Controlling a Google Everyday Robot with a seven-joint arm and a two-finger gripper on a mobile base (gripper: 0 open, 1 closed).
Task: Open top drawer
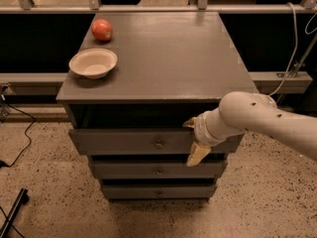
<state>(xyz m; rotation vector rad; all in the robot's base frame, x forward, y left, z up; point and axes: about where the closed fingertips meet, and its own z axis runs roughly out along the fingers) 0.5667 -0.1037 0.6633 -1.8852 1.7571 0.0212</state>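
The top drawer (124,142) is the grey front with a small brass knob (159,144), just under the cabinet top. It stands pulled out a little, with a dark gap above it. My gripper (193,139) is at the right part of that front, right of the knob. Its fingers are spread apart: the upper finger (189,123) reaches over the drawer's top edge into the gap, and the lower finger (197,155) lies in front of the panel down past its bottom edge. My white arm (262,120) comes in from the right.
Two shorter grey drawers (158,171) sit below. On the cabinet top (168,53) stand a white bowl (93,63) and a red apple (102,29) at the back left. A dark rail wall runs behind. Cables lie on the speckled floor at left (20,138).
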